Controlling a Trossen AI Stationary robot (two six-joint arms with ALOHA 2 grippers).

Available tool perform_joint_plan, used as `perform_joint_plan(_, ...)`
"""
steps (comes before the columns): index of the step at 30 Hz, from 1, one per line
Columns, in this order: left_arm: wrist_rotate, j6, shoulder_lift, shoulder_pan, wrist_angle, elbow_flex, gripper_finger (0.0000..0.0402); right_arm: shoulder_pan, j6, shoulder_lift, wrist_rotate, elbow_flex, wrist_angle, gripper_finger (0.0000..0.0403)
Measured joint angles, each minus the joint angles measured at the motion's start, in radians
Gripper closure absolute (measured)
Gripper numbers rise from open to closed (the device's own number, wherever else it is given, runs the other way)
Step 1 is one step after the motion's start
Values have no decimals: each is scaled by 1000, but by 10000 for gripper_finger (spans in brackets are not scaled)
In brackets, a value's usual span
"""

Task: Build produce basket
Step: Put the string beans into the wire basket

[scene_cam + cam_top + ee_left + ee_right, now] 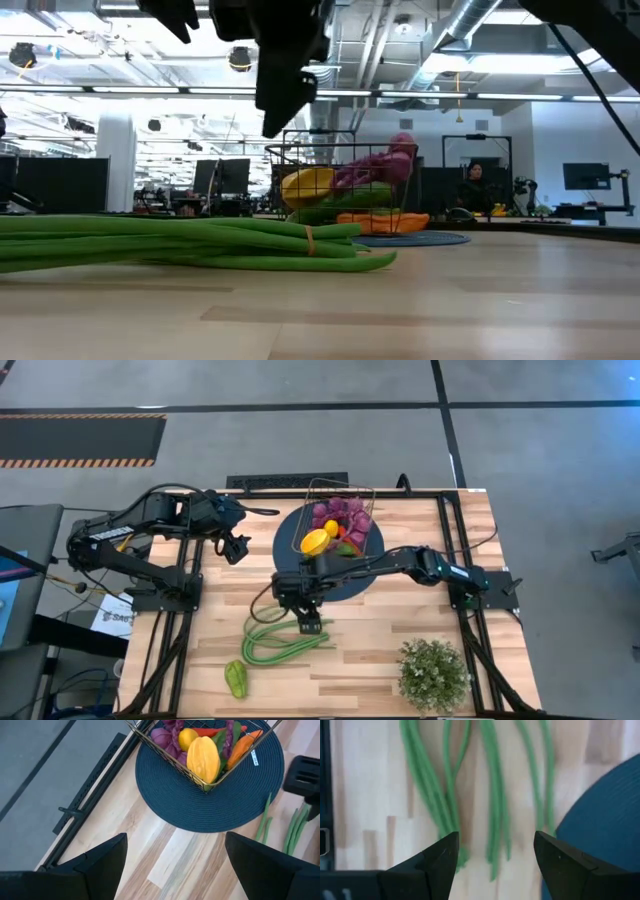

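The wire basket [340, 510] stands on a round dark blue mat [300, 560] at the table's far middle. It holds purple onions [338, 515], a yellow lemon [187, 738], an orange carrot [241, 747] and other produce. Long green beans [285, 642] lie flat on the wood, nearer than the mat. A green pepper [236, 678] lies near the front edge. My right gripper [311, 623] hangs open just above the beans' right ends [495, 795], clear of them. My left gripper [237, 547] waits open, raised, left of the mat.
A bushy potted plant [433, 672] stands at the table's front right. Black frame rails [185, 610] run along the table's left and right sides. Bare wood lies between the beans and the plant.
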Motion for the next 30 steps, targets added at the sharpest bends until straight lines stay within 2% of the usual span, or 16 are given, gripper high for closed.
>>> perform_joint_plan(4, 0, -1, 0, 0, 0, 0, 79, 35, 36, 0, 6, 0, -47, 127)
perform_joint_plan(17, 0, -6, 0, 0, 0, 0, 79, 144, 168, 0, 121, 0, -100, 127)
perform_joint_plan(30, 5, -34, 0, 0, -1, 0, 79, 263, 209, 1, 379, -1, -95, 127)
